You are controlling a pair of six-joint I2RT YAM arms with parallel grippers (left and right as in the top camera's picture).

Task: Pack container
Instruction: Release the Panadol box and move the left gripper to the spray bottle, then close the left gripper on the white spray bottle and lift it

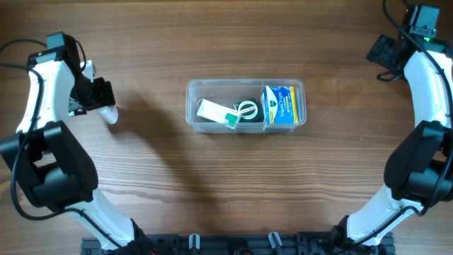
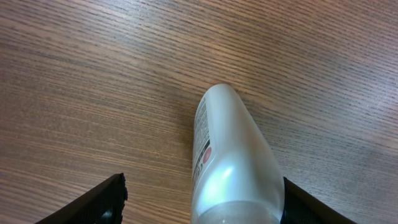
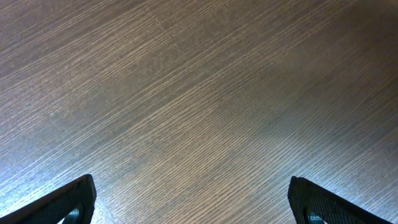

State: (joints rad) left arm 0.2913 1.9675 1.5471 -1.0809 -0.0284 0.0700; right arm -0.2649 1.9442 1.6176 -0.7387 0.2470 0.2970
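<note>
Bottle (image 2: 233,162) standing upright between left gripper (image 2: 202,208) tips, long axis pointing away from wrist, close against one finger, gap at other; fingers (image 2: 99,202) standing spread, pinching nothing. Container (image 1: 226,82) sitting mid-table, 3 o'clock from bottle; left arm nearer. Inside: blue box (image 1: 279,105) at 3 o'clock end, white tube (image 1: 210,108) at 9 o'clock. Right gripper (image 3: 193,199) hanging spread, empty.

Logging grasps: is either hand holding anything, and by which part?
Nothing is held. The left hand is open around the white bottle, a gap on one side; the right hand is empty.
</note>
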